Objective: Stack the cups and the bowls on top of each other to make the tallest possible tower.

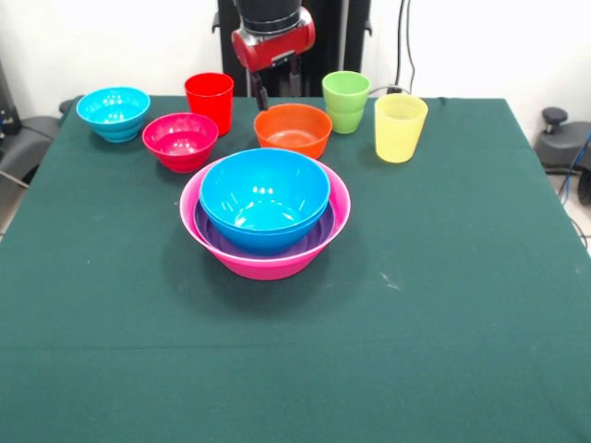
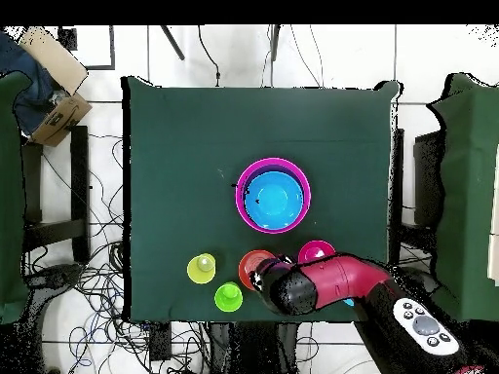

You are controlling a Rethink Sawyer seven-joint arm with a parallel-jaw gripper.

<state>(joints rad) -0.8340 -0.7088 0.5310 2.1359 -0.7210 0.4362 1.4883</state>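
While the arm is hanging down at the far side of the table in the front view, its gripper (image 1: pixel 262 92) is sitting just behind the far rim of the orange bowl (image 1: pixel 293 128), between the red cup (image 1: pixel 211 100) and the green cup (image 1: pixel 346 101). Both dark fingers are showing below the red wrist, so I can tell that the claw is apart. The orange bowl is lying just in front of the claw, toward the camera, upright and empty. Nearer still, the tower (image 1: pixel 265 212) is standing mid-table: a blue bowl nested in a purple one inside the large pink bowl. The magenta bowl (image 1: pixel 180 140), cyan bowl (image 1: pixel 114 113) and yellow cup (image 1: pixel 400 127) are waiting apart.

Looking straight down in the overhead view, the arm's red wrist (image 2: pixel 292 287) is covering one edge of the orange bowl (image 2: pixel 253 265), with the tower (image 2: pixel 273 196) lying beyond it, away from the base. I judge the orange bowl the likeliest next pick.
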